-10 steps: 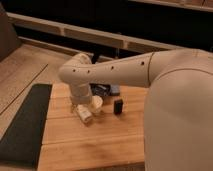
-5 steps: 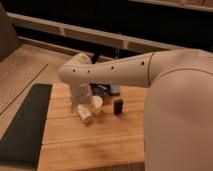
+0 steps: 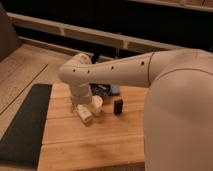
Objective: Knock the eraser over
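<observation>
The eraser (image 3: 118, 106) is a small black block standing upright on the wooden table (image 3: 100, 145), just right of a white cup (image 3: 96, 104). My arm reaches in from the right and bends down at the wrist. The gripper (image 3: 84, 102) hangs at the end of it, well above the table to the left of the cup, several cup widths away from the eraser. A cream-white bottle-shaped thing (image 3: 84, 114) lies on its side right below the gripper.
A round dark bowl (image 3: 102, 90) sits behind the cup, partly hidden by my arm. A black mat (image 3: 25, 122) runs along the table's left side. My white body (image 3: 180, 125) fills the right side, and a dark shelf wall stands behind.
</observation>
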Robot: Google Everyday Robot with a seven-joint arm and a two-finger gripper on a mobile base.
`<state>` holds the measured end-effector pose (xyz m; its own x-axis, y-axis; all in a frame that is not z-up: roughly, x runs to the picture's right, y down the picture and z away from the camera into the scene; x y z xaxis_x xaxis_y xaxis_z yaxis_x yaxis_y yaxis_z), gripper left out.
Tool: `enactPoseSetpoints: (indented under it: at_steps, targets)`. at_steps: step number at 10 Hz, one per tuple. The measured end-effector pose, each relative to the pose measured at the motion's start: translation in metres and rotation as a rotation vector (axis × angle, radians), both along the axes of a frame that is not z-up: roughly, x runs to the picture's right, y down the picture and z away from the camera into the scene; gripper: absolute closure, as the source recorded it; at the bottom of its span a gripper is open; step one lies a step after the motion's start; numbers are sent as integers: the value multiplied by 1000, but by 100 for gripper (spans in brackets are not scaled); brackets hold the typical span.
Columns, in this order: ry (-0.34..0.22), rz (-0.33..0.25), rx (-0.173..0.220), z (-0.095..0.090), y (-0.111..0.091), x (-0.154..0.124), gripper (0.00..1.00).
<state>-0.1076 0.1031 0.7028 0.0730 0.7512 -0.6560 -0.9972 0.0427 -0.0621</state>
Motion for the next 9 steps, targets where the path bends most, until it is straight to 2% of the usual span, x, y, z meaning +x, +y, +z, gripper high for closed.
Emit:
enactPoseSetpoints:
  at_steps: [4,6,9]
  targets:
    - [1,1,3,1,-1,0,35]
    - [28,37,21,8,-4,5,35]
    - [95,110,24,15,1,38,35]
